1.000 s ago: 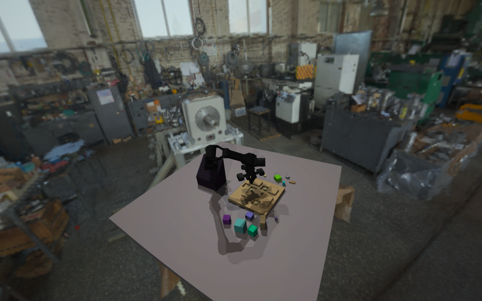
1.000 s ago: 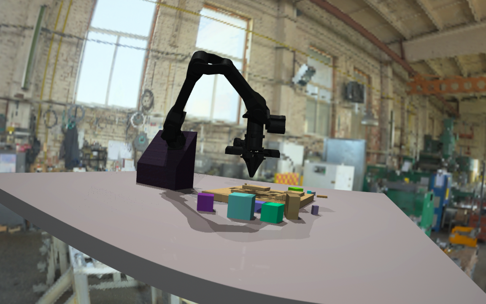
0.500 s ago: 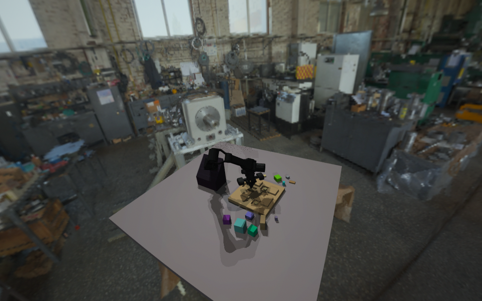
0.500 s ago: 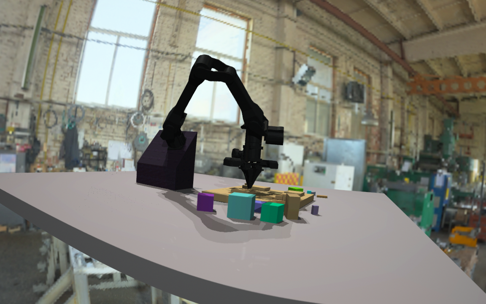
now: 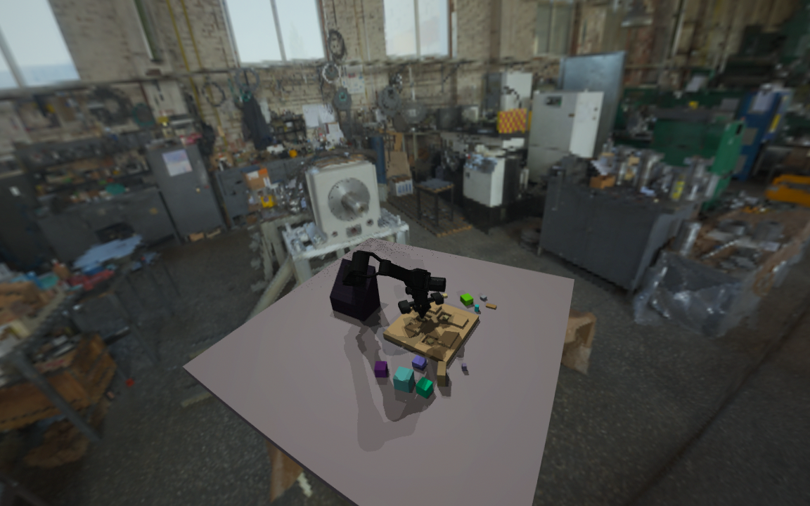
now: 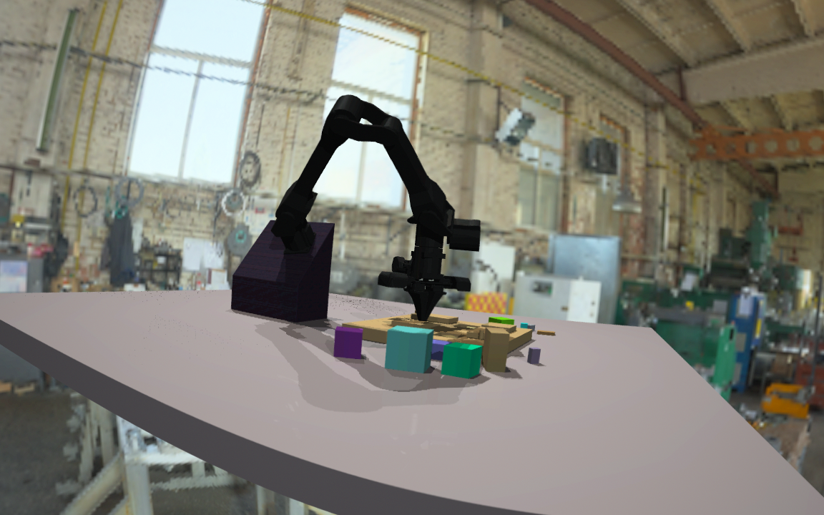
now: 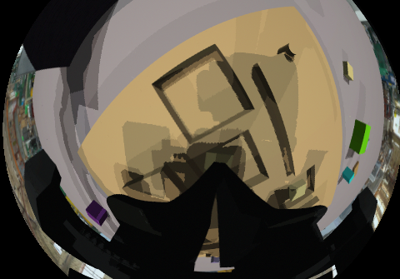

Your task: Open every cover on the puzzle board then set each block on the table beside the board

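Note:
The tan puzzle board (image 5: 403,337) (image 6: 363,332) (image 7: 125,108) lies on the table. My gripper (image 5: 421,316) (image 6: 424,318) (image 7: 217,167) is shut and empty, pointing down with its tips at or just above the board's top; contact cannot be told. In the wrist view a large square recess (image 7: 196,87) and a long dark slot (image 7: 272,112) lie ahead of the tips. A pale block (image 7: 297,191) sits in a well at lower right. A dark greenish patch right by the tips is too shaded to identify. Cover positions near the fingers are partly hidden. A small pale block (image 7: 348,71) rests on the table beside the board.
Purple (image 5: 380,369) (image 6: 347,342) (image 7: 97,212), teal (image 5: 403,379) (image 6: 408,349), green (image 5: 424,387) (image 6: 461,360) and tall tan (image 5: 441,373) (image 6: 496,350) blocks stand before the board. A lime block (image 5: 466,299) (image 7: 360,137) and small pieces lie beyond it. The dark arm base (image 5: 355,299) (image 6: 283,282) is left.

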